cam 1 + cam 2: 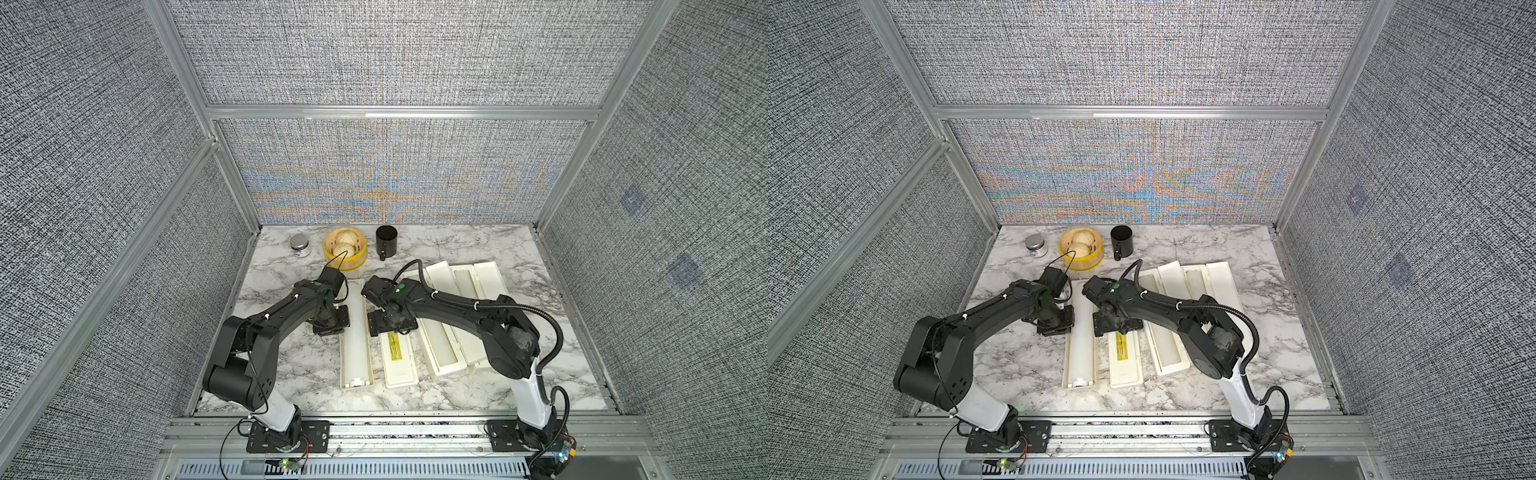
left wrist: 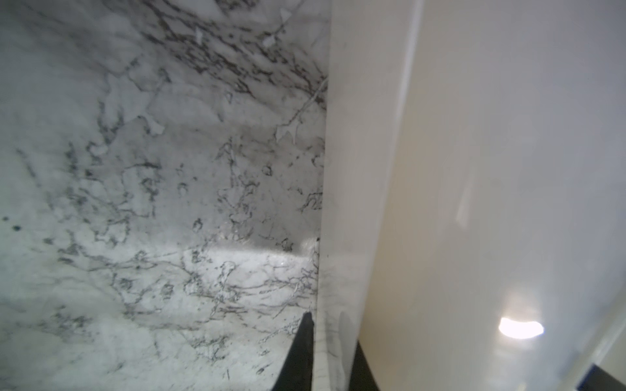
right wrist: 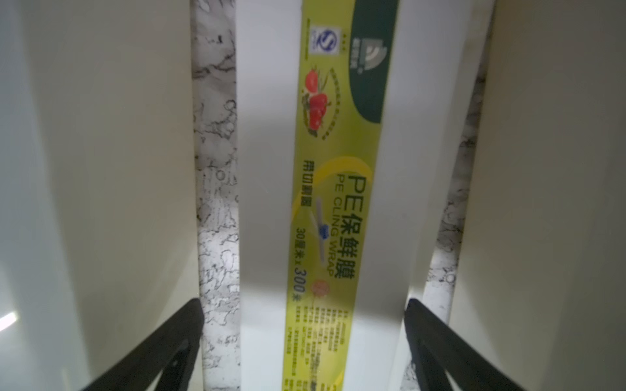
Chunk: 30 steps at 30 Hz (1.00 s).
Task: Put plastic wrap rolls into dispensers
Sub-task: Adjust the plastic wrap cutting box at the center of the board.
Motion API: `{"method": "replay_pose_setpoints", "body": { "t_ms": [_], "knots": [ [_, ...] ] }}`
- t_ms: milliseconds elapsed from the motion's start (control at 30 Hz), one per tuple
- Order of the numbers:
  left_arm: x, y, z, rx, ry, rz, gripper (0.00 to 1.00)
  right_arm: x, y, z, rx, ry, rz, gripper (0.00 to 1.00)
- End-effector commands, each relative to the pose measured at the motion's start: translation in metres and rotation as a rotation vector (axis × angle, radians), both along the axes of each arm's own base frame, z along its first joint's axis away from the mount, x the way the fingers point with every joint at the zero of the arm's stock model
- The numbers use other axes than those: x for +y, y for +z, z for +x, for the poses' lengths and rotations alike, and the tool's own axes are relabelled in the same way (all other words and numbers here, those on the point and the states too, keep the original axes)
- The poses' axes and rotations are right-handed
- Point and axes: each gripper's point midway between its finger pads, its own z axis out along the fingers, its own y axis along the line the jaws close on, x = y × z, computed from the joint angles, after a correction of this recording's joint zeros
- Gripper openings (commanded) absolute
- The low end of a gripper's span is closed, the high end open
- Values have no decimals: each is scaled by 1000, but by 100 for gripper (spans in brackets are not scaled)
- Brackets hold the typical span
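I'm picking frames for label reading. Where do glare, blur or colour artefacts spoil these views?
In both top views, rainbow moiré bands cross the back wall. Left wrist: soft focus throughout, with a blown-out glare spot on the dispenser. Right wrist: the label is readable though slightly soft and mostly shadowed.

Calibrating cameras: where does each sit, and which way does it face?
Top views: high above the robot's bases, facing down at the marble table; both arms show.
Left wrist: faces along the left gripper, shut on the leftmost dispenser.
Right wrist: faces down past the open right gripper at the labelled dispenser.
Shared: both top views also show that dispenser.
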Motion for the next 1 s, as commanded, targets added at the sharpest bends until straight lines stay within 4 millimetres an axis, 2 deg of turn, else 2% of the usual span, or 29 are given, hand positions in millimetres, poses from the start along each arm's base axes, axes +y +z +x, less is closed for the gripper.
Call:
{"method": "replay_pose_setpoints", "body": {
  "t_ms": [0, 300, 400, 500, 600, 700, 833, 967],
  "knots": [
    [11, 2, -4, 14, -11, 29, 13, -3, 1, -8, 30, -4, -20, 95],
    [24, 2, -11, 22, 34, 21, 12, -13, -18, -8, 29, -48, -77, 95],
    [25, 0, -12, 26, 47, 7, 12, 2, -21, -13, 48, -18, -26, 92],
    [25, 0, -11, 27, 54, -6, 12, 24, -17, -21, 51, 33, 32, 90],
    [29, 1, -11, 28, 53, -1, 13, 35, -12, -26, 57, 76, 22, 90],
    [31, 2, -12, 29, 52, -5, 16, 24, -6, -22, 32, 64, -36, 93],
    [28, 1, -16, 41, 39, -26, 26, 8, -1, -18, 6, 41, -95, 98],
    [28, 3, -17, 42, 34, -33, 32, 7, -10, -20, 30, 41, -98, 99]
  ]
}}
